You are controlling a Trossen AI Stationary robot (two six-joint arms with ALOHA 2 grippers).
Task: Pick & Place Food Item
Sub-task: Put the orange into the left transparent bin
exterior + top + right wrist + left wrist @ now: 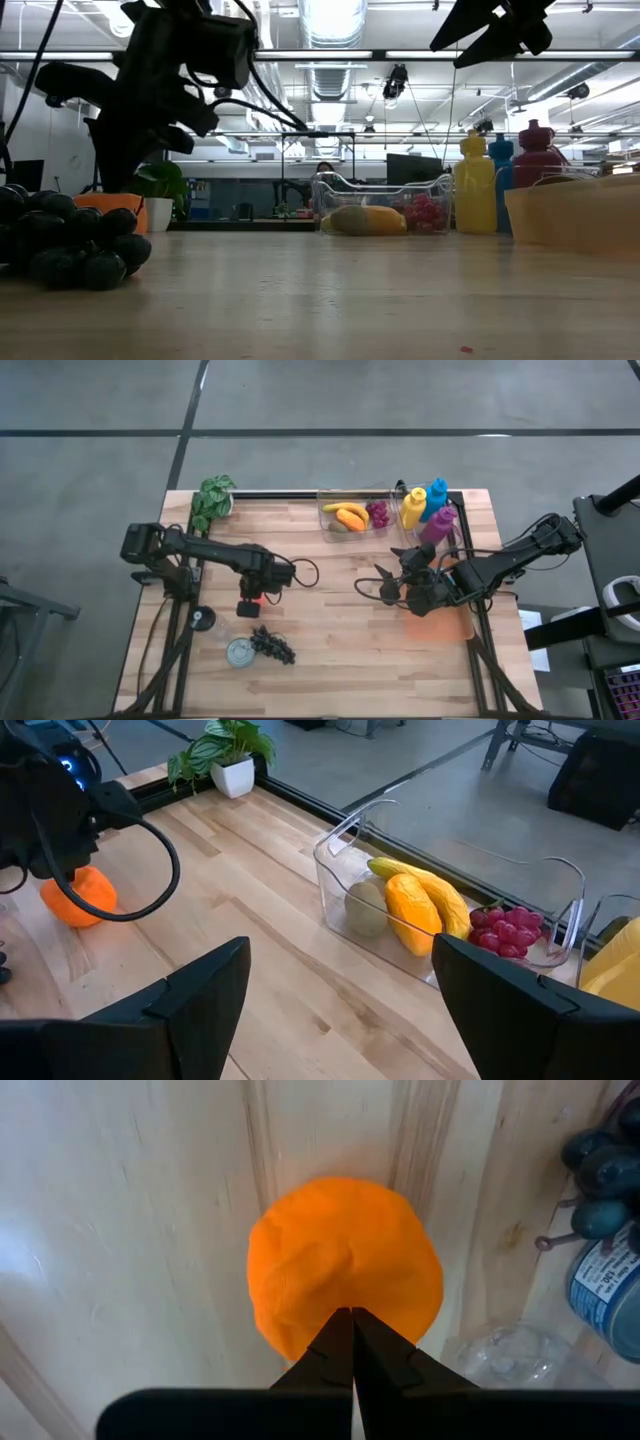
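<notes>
An orange (345, 1260) lies on the wooden table left of the middle, also seen in the high view (256, 598) and in the right wrist view (80, 895). My left gripper (352, 1320) is shut and points down right over the orange's edge (250, 607). My right gripper (340, 1010) is open and holds nothing. It hovers right of the middle (388, 588), facing the left arm. A clear bin (352, 515) at the far edge holds a banana, a mango, a green fruit and red grapes. My left gripper comes at the orange from above with its shut fingertips (340, 1342) over the fruit's rim (300, 1342). I cannot tell whether they touch it. The orange rests on the table.
Dark grapes (273, 645), a tin can (240, 652) and a clear plastic piece (500, 1360) lie close by the orange on the near side. An orange bowl (438, 626) sits under the right arm. Coloured bottles (425, 505) and a potted plant (213, 500) stand at the far edge.
</notes>
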